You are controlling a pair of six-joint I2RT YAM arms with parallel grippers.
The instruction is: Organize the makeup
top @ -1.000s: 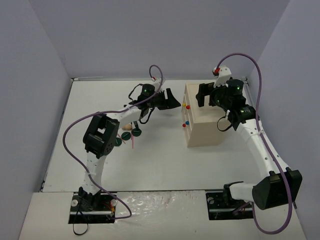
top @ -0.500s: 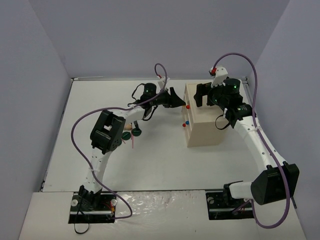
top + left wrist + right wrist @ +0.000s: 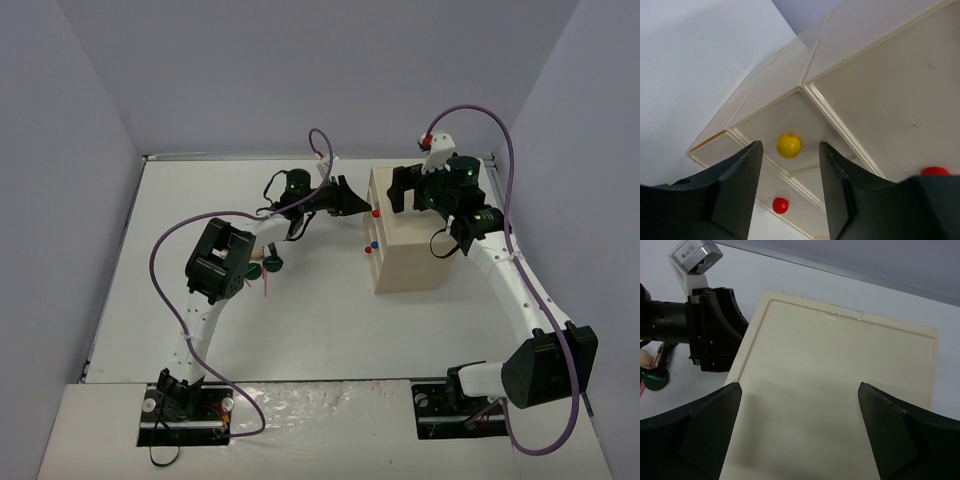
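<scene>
The makeup lies left of the drawer box: a dark green compact, a tan case and a thin pink pencil. From the right wrist, the compact shows at the left edge. My left gripper is at the front of the beige drawer box. In the left wrist view its fingers stand apart on either side of a yellow knob and do not touch it. My right gripper hangs wide open over the box top, holding nothing.
Red knobs and a blue knob mark other drawers. Grey walls close in the white table at the back and sides. My left gripper body sits close to the box's left edge.
My left gripper moved right, up to the drawer front, and its jaws have narrowed. The right gripper shifted slightly left over the box top.
</scene>
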